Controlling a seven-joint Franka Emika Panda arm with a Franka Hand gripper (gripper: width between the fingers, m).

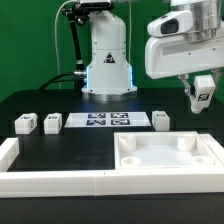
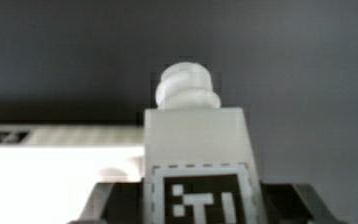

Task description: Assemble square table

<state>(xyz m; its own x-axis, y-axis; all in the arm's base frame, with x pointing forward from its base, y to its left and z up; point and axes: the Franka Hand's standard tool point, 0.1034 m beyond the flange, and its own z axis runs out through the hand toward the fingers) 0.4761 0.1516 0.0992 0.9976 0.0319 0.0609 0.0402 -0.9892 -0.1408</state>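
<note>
leg block (image 2: 197,135) clamped in claw (image 1: 203,97), held aloft, square slab (image 1: 160,166) lying lower down on the exterior view's right

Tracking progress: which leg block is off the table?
The leg block clamped in the gripper, raised at the exterior view's right; three others rest on the table.

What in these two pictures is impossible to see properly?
- Exterior view: how the gripper clamps the held leg block is too small to make out. The arm above it is cut off by the top edge.
- Exterior view: the tags on the three loose leg blocks are too small to read.
- Wrist view: the held leg block is blurred, and its tag is cut off by the bottom edge.
</note>
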